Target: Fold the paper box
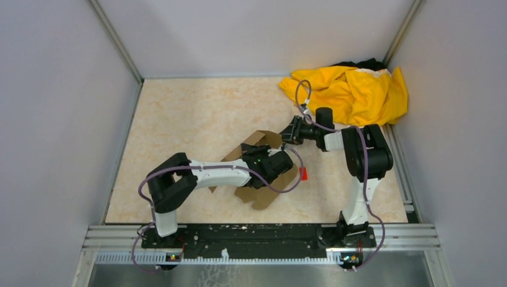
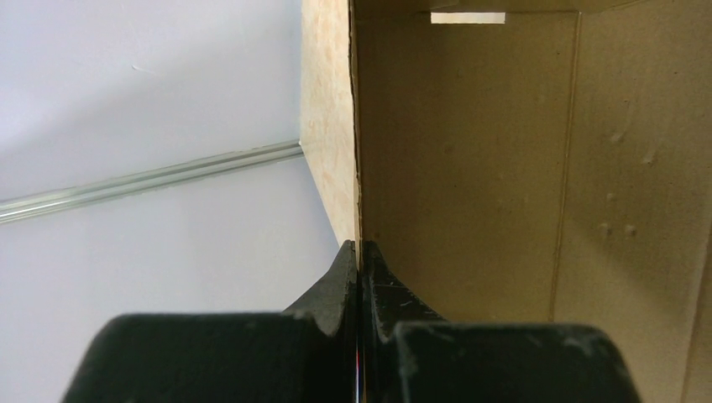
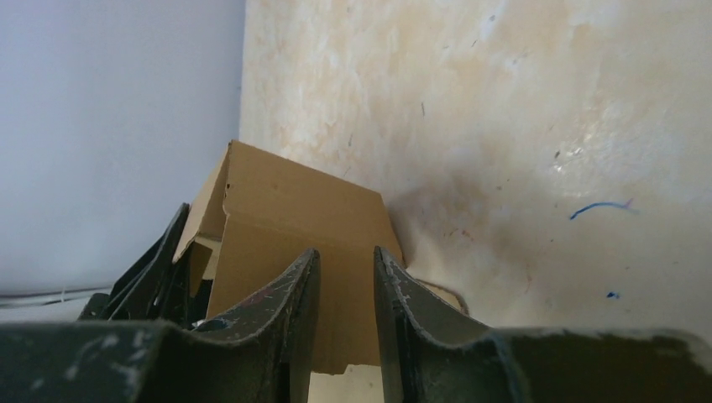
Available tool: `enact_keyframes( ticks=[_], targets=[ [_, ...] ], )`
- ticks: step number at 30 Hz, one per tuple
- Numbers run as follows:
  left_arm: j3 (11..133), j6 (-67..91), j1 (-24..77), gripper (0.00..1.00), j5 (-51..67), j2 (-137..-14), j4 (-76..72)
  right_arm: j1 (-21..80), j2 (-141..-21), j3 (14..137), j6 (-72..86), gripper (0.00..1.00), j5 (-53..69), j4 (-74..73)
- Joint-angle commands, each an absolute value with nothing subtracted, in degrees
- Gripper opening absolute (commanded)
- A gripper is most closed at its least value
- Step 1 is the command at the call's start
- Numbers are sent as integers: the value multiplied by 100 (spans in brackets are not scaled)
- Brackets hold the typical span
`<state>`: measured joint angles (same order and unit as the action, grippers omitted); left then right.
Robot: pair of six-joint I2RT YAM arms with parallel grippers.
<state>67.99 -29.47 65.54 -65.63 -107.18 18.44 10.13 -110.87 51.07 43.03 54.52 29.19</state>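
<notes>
— Well, the left claw (image 2: 359, 248) is clenched on the upright edge of one panel of the paper box (image 2: 470, 168), its fingers pressed tight together on the cardboard.
— And the right claw (image 3: 344, 253)?
— Parted a little, nothing pinched between its fingers. A brown flap stands just beyond their tips.
— Where does the box sit?
— Half-folded, near the middle of the surface (image 1: 191, 113), under the left wrist and between both arms. A tiny red block (image 1: 303, 174) lies just beside it on the right. A yellow cloth (image 1: 353, 92) is heaped in the far right corner, well apart.
</notes>
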Motion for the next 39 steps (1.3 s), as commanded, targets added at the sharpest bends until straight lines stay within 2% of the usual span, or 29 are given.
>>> enact_keyframes(
  ticks=[1, 14, 26, 29, 34, 39],
  targets=[
    [6758, -3123, 6656, 0, -6783, -10616, 1777, 1171, -10596, 4861, 4011, 30, 5523, 3311],
    [6672, -3163, 6864, 0, -6916, -10719, 1688, 1234, -10266, 4035, 3824, 30, 5245, 4028],
    [6626, -3070, 6938, 0, -6836, -10707, 1721, 1267, -10347, 3247, 4410, 32, 5361, 6435],
    [6597, -3044, 6943, 0, -6801, -10691, 1727, 1363, -10291, 3214, 4265, 32, 5329, 6442],
    [6607, -2940, 6967, 0, -6678, -10639, 1822, 1622, -10138, 3380, 3579, 31, 4994, 5424],
    [6574, -2911, 6977, 0, -6597, -10603, 1837, 1812, -10067, 3402, 3239, 32, 4675, 5046]
  ],
)
